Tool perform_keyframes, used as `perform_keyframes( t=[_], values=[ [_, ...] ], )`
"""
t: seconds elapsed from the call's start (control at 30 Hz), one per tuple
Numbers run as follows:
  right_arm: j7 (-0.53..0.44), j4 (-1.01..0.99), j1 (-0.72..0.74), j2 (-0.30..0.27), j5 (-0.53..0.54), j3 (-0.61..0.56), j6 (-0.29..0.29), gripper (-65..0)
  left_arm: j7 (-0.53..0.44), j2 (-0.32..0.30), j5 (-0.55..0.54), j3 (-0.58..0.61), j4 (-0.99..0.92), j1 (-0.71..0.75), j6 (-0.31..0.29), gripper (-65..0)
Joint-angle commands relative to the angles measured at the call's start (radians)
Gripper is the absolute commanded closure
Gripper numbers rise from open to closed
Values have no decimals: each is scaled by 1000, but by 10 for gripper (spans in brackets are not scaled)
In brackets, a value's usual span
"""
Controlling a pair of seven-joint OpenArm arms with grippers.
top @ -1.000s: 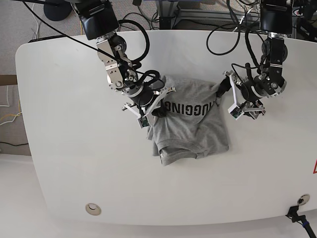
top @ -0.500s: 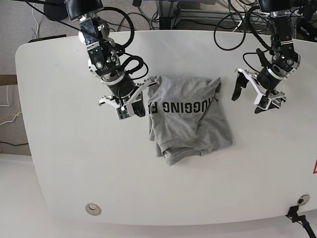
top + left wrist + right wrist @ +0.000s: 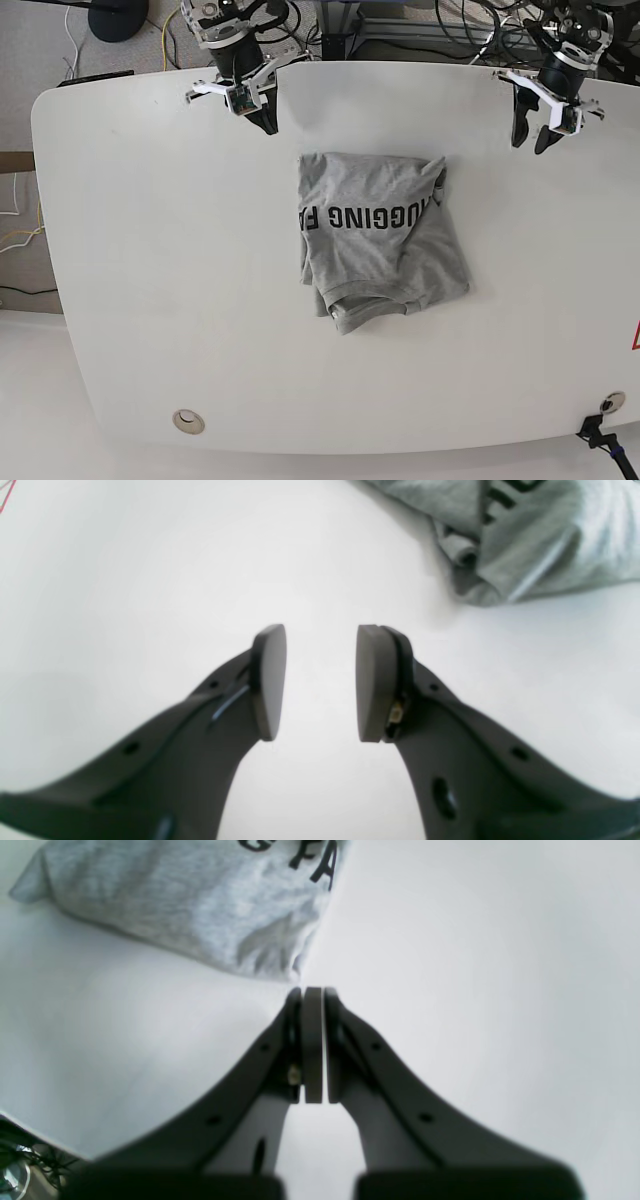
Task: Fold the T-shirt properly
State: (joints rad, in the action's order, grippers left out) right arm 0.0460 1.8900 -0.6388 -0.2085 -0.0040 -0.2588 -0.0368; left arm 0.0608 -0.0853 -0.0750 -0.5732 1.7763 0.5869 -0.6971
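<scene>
Both grippers withdrew; folded T-shirt lies lettering-up, long axis near-far

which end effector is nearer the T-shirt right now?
Right, narrowly. The right end effector, shut, hangs just off the T-shirt's top corner at the base view's left. The left end effector, open, sits further off its opposite top corner. Neither touches it.

Left claw: two dark grey, tapering fingers with small round holes, each ending in a flat, rounded pad. Right claw: same build, pads dark grey. Base view: white brackets at both wrists; black cables behind.
</scene>
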Motion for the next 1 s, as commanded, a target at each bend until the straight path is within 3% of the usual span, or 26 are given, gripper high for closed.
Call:
perform_keyframes(
  t=[0.0,0.3,0.47,0.67,0.97],
  values=[
    [-36,21,-56,-4,-6,2,-1,0,-25,19,-18,-35,43,52,-1,-205],
    [-153,-30,-201,-7,5,141,2,0,-25,169,-18,-127,64,160,-1,-205],
    [-162,-31,-260,-19,5,174,50,0,-25,213,-18,-124,60,193,-1,-201],
    [-162,-34,-326,-19,5,186,50,0,-25,226,-16,-61,32,275,-1,-200],
    [-162,-36,-477,-19,5,276,54,0,-25,242,-16,-60,-76,374,-1,-200]
  ],
)
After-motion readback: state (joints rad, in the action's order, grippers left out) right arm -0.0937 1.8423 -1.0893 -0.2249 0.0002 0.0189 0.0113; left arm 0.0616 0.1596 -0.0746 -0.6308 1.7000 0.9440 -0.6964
